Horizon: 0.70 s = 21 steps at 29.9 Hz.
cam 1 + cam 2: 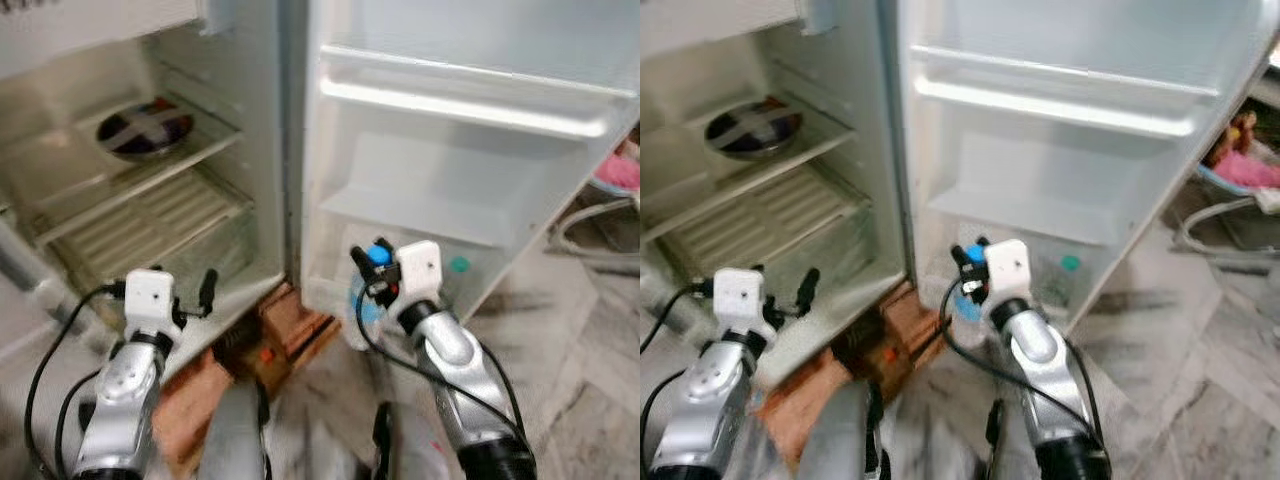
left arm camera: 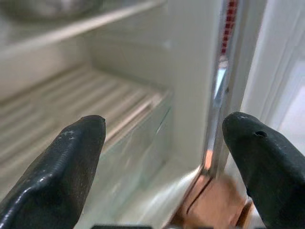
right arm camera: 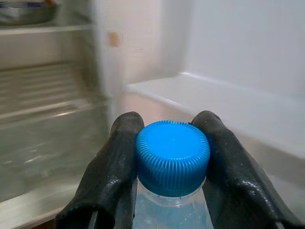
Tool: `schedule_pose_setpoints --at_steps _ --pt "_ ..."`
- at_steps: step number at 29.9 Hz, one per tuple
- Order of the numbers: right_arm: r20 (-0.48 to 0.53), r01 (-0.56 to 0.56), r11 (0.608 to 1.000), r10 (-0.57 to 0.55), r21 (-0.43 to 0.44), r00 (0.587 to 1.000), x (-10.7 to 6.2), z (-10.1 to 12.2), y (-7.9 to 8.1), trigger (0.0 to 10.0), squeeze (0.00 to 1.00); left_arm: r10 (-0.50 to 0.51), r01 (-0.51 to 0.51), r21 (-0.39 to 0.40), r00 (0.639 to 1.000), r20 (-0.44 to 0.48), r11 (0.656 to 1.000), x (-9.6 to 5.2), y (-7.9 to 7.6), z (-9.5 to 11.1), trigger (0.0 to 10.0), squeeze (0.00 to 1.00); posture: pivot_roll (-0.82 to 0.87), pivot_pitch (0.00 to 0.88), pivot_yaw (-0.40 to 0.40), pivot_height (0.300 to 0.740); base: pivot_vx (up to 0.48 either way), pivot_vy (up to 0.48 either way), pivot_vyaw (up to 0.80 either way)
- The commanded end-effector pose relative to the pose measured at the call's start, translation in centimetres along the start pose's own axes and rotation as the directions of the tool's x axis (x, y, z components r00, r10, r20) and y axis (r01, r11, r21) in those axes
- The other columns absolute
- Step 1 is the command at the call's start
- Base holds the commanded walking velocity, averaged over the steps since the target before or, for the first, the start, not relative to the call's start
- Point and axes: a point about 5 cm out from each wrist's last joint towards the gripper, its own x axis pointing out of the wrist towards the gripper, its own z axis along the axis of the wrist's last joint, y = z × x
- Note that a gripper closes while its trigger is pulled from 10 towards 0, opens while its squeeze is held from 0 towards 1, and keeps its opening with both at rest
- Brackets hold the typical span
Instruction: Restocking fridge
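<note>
Partly hidden bottle [image 3: 172, 157], right gripper [image 3: 167, 143] clamping

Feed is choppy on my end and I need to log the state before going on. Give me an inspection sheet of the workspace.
Surface: pale marbled floor; fridge stands open on brick-coloured blocks.
Job's things: water bottle with blue cap, held low in front of the bottom door shelf; door shelves otherwise look bare but for a green-capped bottle in the bottom one.
Clutter: dark bowl on an inner fridge shelf; pink item on a stand off to the robot's right.
Grippers: right gripper shut on the bottle at its cap; left gripper open, at the lower fridge compartment.
Cables: black cables loop along both arms.
Surroundings: home floor; no people seen.
</note>
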Motion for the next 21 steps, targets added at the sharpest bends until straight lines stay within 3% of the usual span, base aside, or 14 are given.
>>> schedule_pose_setpoints --at_steps 1,14,18,21 --pt "0.018 0.044 0.999 -0.043 -0.019 0.999 -0.1 0.4 -0.9 10.0 0.0 -0.026 0.026 -0.007 1.0 0.006 1.0 -0.1 -0.6 0.0 10.0 0.0 0.09 0.044 -0.015 0.615 0.0 0.0 0.0" --pt "0.026 0.096 0.993 -0.094 -0.07 0.995 0.2 0.2 -1.6 10.0 0.0 -0.045 0.045 -0.009 0.999 0.008 0.999 -0.1 -0.8 0.0 10.0 0.0 0.1 0.051 -0.015 0.615 0.0 0.0 0.0" --pt "0.049 0.123 0.985 -0.118 -0.124 0.992 0.4 0.5 -2.2 10.0 0.0 -0.046 0.046 -0.01 0.999 0.01 0.999 -0.3 -0.8 0.1 10.0 0.0 0.11 0.062 -0.012 0.615 0.0 0.0 0.0" --pt "0.106 0.154 0.955 -0.131 -0.252 0.986 1.5 1.1 -3.3 10.0 0.0 -0.043 0.043 -0.015 0.999 0.013 0.999 -0.5 -0.8 0.2 10.0 0.0 0.12 0.082 -0.009 0.615 0.0 0.0 0.0"
